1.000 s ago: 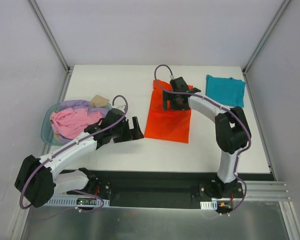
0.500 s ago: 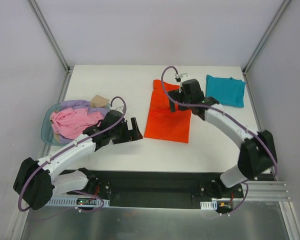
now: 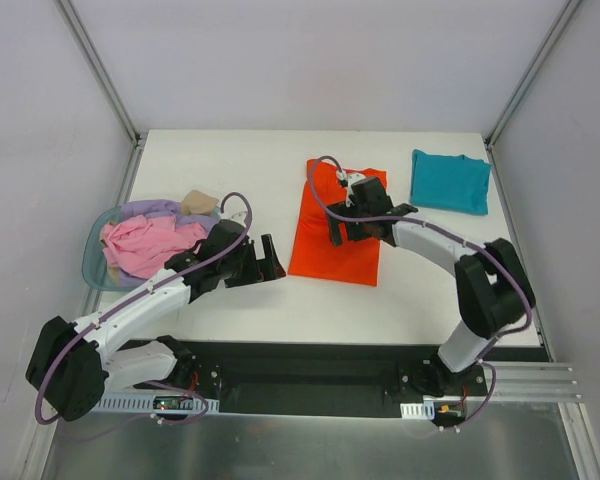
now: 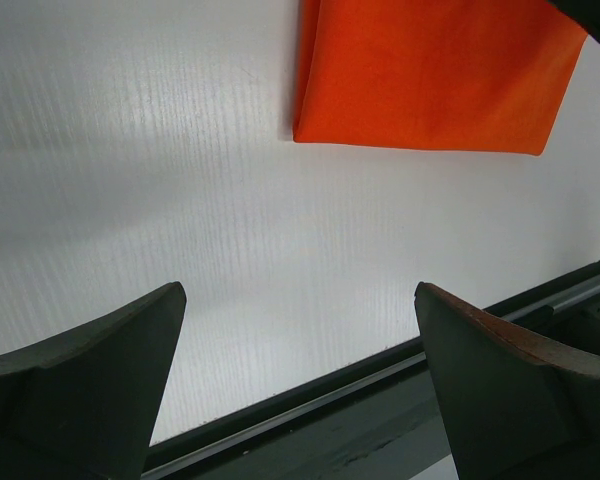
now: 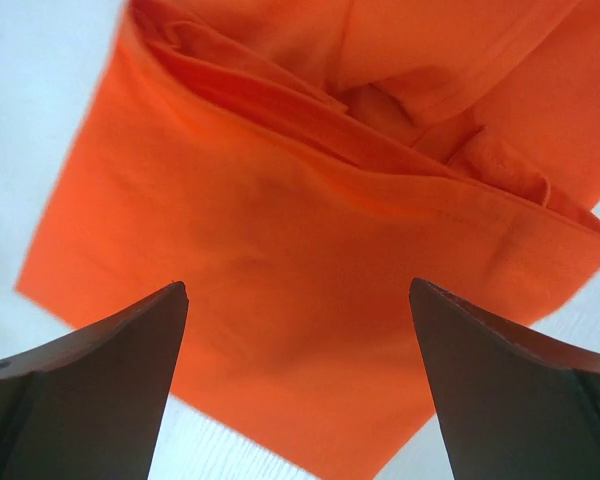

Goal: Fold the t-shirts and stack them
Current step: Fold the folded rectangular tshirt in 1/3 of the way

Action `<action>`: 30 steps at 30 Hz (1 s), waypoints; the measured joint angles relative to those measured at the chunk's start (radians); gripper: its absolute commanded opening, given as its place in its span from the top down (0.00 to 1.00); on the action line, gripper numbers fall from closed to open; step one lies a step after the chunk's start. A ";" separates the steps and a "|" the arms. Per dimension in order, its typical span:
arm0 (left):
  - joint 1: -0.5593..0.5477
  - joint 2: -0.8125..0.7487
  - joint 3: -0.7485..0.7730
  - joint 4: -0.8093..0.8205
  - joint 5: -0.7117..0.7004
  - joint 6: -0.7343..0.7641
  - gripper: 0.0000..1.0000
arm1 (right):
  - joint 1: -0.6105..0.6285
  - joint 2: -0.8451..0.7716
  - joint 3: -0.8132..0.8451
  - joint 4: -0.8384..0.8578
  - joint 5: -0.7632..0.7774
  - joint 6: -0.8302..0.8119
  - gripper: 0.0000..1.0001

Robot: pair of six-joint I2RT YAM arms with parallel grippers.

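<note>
The table (image 3: 230, 170) is a matt white, finely ribbed sheet. It is closed in by pale grey walls, with aluminium posts (image 3: 98, 70) running up the far corners. A black rail (image 3: 310, 360) carrying the arm bases borders its near edge.

The orange-red t-shirt (image 3: 332, 258) lies about mid-table and serves as the landmark. Well to its left a translucent blue basket (image 3: 90, 262) holds a pink shirt (image 3: 145, 245), a lavender shirt (image 3: 155, 209) and a tan shirt (image 3: 197, 201). To its right, at the far side, the teal t-shirt (image 3: 450, 180) lies folded and flat, apart from it.

Half a second ago the right gripper (image 3: 348, 230) was over the orange-red t-shirt's far right corner. It has since drawn back over the middle of the shirt, and its elbow is tucked in closer. The left gripper (image 3: 273, 258) stays just left of the shirt's near left corner, over bare table. The cloth itself has not shifted.

Both pairs of fingers are spread wide and hold nothing. The left wrist view shows the left gripper (image 4: 300, 290) above white table with the shirt's near edge ahead. In the right wrist view the right gripper (image 5: 298, 290) frames orange cloth.

The orange-red t-shirt is folded into a long rectangle that slants slightly. Its near end is flat with crisp corners. Its far end is rumpled, with layered folds and a stitched hem showing.
</note>
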 measured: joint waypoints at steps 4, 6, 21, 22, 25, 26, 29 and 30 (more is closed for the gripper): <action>0.000 0.000 0.000 0.000 0.000 0.001 0.01 | -0.038 0.144 0.094 -0.027 -0.002 0.008 0.03; 0.000 0.000 0.000 0.000 0.000 0.002 0.01 | -0.059 0.194 0.138 -0.029 0.005 0.013 0.03; 0.000 -0.012 -0.001 -0.003 0.000 0.005 0.01 | -0.014 0.025 0.095 0.062 0.164 -0.105 0.03; 0.000 -0.014 -0.002 -0.003 0.000 0.005 0.01 | 0.010 -0.068 0.053 0.087 0.193 -0.121 0.03; 0.000 -0.022 -0.005 -0.006 0.000 0.005 0.01 | 0.056 -0.317 0.003 0.147 0.242 -0.112 0.03; 0.000 -0.022 -0.006 -0.007 0.000 0.005 0.01 | 0.050 -0.375 0.010 0.155 0.251 -0.096 0.03; 0.000 -0.023 -0.008 -0.008 0.000 0.008 0.01 | -0.005 -0.438 0.059 0.143 0.231 -0.086 0.03; 0.000 -0.025 -0.010 -0.010 -0.002 0.010 0.01 | -0.013 -0.447 0.055 0.143 0.222 -0.091 0.03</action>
